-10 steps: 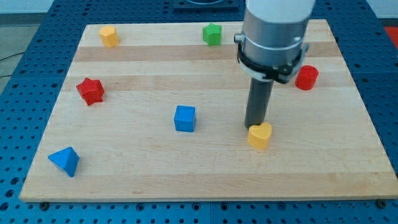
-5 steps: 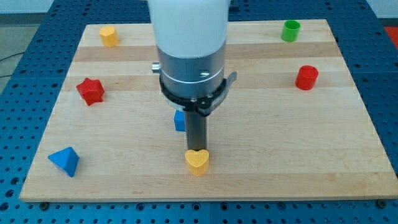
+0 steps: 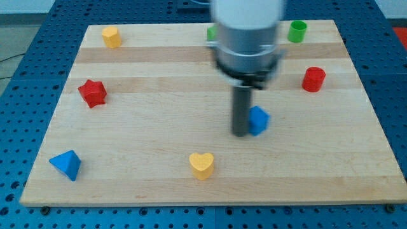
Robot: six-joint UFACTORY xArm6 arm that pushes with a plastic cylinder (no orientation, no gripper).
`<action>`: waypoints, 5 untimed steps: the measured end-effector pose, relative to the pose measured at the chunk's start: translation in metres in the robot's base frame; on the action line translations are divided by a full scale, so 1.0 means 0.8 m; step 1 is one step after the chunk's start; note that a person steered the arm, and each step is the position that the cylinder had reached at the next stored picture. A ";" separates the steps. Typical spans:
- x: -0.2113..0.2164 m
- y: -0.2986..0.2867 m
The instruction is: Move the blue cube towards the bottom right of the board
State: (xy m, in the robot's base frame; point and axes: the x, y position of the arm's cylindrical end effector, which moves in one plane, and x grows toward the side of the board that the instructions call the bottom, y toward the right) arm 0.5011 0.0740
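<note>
On the wooden board (image 3: 127, 70), my tip (image 3: 241, 133) now touches the blue cube (image 3: 258, 120) at its nine o'clock, having pushed it rightward from center; bottom right remains ahead.

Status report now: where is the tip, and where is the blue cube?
My tip touching blue cube, on its left. Cube mid-board. Bottom right path unblocked.

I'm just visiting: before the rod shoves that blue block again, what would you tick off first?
1. My tip sits against the blue cube, on its left in the view: ok.
2. Tip on the side away from the bottom right: partly; left yes, not above: not ok.
3. Path to the bottom right free of blocks: ok.
4. Yellow heart out of the way: ok.
5. Red cylinder apart from the cube: ok.
</note>
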 end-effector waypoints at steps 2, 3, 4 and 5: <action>-0.072 0.008; -0.035 0.091; -0.010 0.120; -0.074 0.012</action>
State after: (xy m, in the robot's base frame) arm 0.4417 0.0838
